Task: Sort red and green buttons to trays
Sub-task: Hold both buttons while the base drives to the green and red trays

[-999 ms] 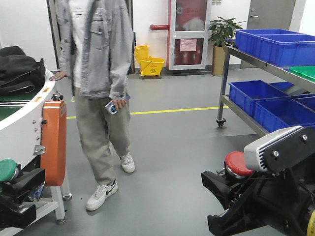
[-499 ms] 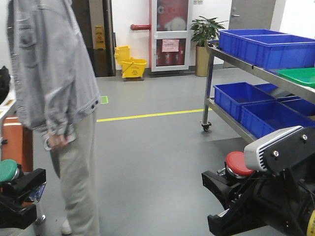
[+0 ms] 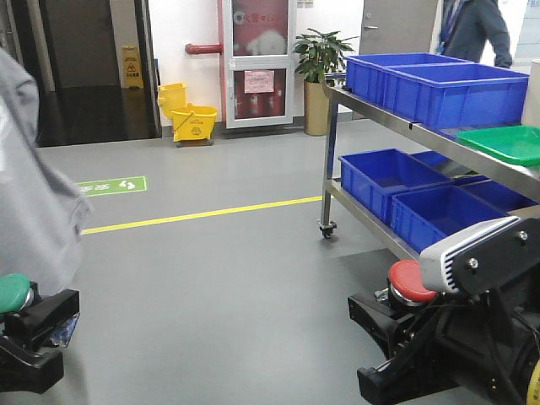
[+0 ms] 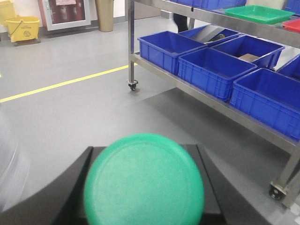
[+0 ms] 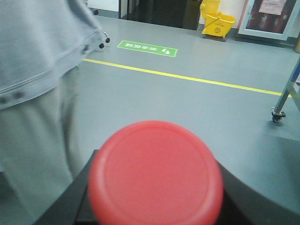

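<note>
My left gripper (image 3: 32,319) at the lower left is shut on a green button (image 3: 12,291); the button fills the lower middle of the left wrist view (image 4: 144,180) between the black fingers. My right gripper (image 3: 381,310) at the lower right is shut on a red button (image 3: 409,281), which is large in the right wrist view (image 5: 156,172). A green tray (image 3: 506,142) lies on the top shelf of the steel rack at the right, and it also shows in the left wrist view (image 4: 258,13). A red tray's edge (image 4: 294,24) shows beside it.
A wheeled steel rack (image 3: 396,126) with several blue bins (image 3: 434,80) stands at the right. A person in a grey jacket (image 3: 29,202) is close at the left edge. Another person (image 3: 477,29) stands behind the rack. A yellow mop bucket (image 3: 190,118) and a plant (image 3: 316,55) are by the far wall.
The whole view has swung to the right: the grey-jacketed person slid to the left edge and the rack moved toward the middle. Both grippers still hold their buttons in the same pose.
</note>
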{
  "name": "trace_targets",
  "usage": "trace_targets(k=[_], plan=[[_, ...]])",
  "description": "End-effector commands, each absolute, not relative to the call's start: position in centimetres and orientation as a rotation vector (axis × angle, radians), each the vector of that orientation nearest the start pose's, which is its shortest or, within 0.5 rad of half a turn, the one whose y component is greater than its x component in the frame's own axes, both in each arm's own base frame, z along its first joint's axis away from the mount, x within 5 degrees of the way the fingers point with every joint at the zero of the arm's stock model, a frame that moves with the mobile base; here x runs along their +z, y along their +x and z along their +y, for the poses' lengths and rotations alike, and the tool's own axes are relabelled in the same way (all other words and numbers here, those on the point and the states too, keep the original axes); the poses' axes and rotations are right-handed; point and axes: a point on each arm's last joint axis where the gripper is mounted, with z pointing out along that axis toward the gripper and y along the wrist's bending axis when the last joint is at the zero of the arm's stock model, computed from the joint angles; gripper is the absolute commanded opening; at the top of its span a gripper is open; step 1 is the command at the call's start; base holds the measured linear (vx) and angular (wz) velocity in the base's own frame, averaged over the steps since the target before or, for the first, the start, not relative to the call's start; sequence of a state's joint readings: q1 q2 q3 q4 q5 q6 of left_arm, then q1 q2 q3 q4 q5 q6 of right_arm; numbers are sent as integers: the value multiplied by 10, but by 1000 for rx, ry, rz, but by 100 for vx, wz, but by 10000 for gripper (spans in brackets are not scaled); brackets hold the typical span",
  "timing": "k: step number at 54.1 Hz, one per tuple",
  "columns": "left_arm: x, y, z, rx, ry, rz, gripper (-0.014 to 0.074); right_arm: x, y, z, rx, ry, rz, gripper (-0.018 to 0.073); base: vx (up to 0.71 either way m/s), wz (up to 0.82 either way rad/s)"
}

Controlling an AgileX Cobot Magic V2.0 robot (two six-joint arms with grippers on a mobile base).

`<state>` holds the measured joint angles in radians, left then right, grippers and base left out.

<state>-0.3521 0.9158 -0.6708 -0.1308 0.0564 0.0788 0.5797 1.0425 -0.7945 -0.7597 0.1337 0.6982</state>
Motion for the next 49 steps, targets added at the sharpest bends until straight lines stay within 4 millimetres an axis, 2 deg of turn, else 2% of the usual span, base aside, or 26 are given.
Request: trace_targets(k=[1, 26, 49], plan=[[353, 186, -68, -317, 232, 1651, -6, 364, 193, 120, 328, -518, 1667, -9, 36, -8], [353, 186, -68, -317, 232, 1651, -6, 364, 193, 120, 328, -518, 1667, -9, 34, 3], [353, 186, -68, -317, 232, 1651, -6, 364, 193, 120, 328, -518, 1667, -9, 32, 30]])
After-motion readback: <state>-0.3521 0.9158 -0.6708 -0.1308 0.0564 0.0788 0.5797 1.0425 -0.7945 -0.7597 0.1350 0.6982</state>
